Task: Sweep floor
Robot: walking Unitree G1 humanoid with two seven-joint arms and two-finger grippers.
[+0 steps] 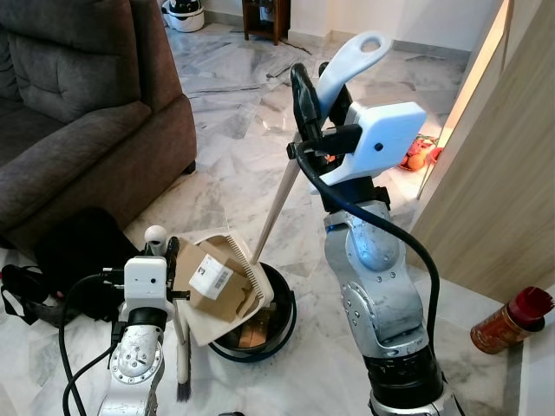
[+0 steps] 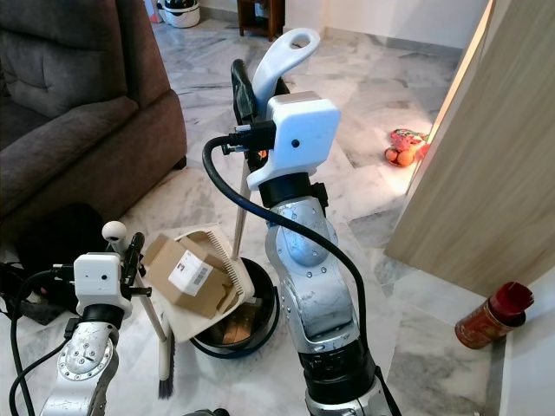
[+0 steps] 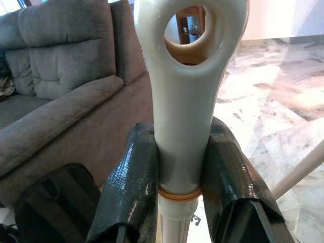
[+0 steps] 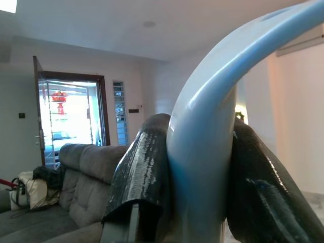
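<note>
Grippers | my right gripper (image 1: 323, 106) clamped on white long-handled dustpan (image 1: 227, 286) | cardboard box (image 1: 214, 279) below it in pan | my left gripper (image 3: 179, 167) clamped on white broom handle (image 3: 185, 96)

Grey sofa (image 1: 78, 104), marble floor (image 1: 234, 147), wooden panel (image 1: 503, 173), sunlit doorway (image 4: 66, 121)

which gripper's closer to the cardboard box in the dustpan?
Left. The left gripper holds the broom handle above the cardboard box, off to its left. The right gripper is raised well above it, shut on the dustpan handle.
</note>
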